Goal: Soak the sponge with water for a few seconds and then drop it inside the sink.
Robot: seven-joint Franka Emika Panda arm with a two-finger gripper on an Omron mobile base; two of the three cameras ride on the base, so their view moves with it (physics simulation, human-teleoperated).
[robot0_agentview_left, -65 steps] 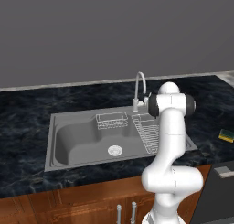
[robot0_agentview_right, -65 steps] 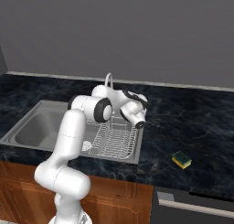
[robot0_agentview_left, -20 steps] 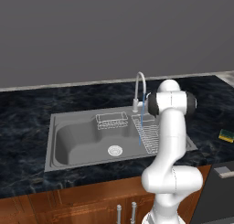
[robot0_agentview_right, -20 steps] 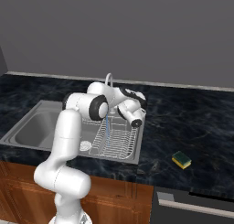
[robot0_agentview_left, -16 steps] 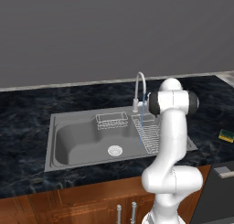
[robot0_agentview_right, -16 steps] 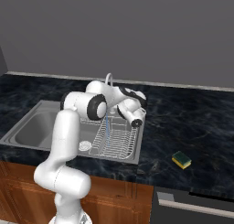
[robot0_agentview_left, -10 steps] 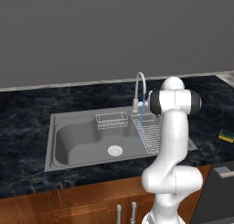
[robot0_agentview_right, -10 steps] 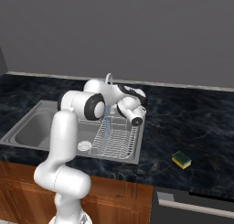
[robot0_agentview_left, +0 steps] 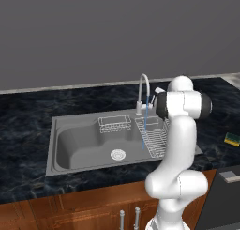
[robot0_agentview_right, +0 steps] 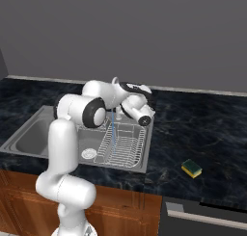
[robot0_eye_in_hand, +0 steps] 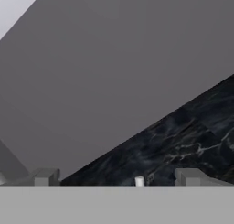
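Backdrop: plain grey wall (robot0_agentview_left: 103,32) behind a dark marbled countertop (robot0_agentview_left: 23,130), wooden cabinet fronts (robot0_agentview_left: 70,210) below.
Sink: grey steel sink (robot0_agentview_left: 75,147) set into the countertop, round drain (robot0_agentview_left: 117,154) in the basin floor, curved chrome faucet (robot0_agentview_left: 143,86) at its back rim.
Water: it's running! A thin blue stream (robot0_agentview_left: 145,126) drops straight from the faucet's spout onto the wire dish rack (robot0_agentview_left: 152,137) at the right end of the sink; the right base view catches the same stream (robot0_agentview_right: 112,131) landing on the rack (robot0_agentview_right: 123,146).
Wire basket: a small one (robot0_agentview_left: 114,124) hangs at the back of the basin, left of the faucet.
Sponge: yellow with a dark green top, lying flat on the countertop well to the right of the sink (robot0_agentview_right: 191,168), near the front edge; in the left base view it sits at the far right edge of frame (robot0_agentview_left: 231,139). Nothing is touching it.
Arm: white arm (robot0_agentview_left: 178,149) folded up in front of the rack, the wrist beside the faucet.
Gripper: fingers spread wide apart with nothing between them; the hand view shows the gripper (robot0_eye_in_hand: 116,177) pointed across the countertop toward the wall, a small white object (robot0_eye_in_hand: 139,181) low between the tips — can't tell what it is.
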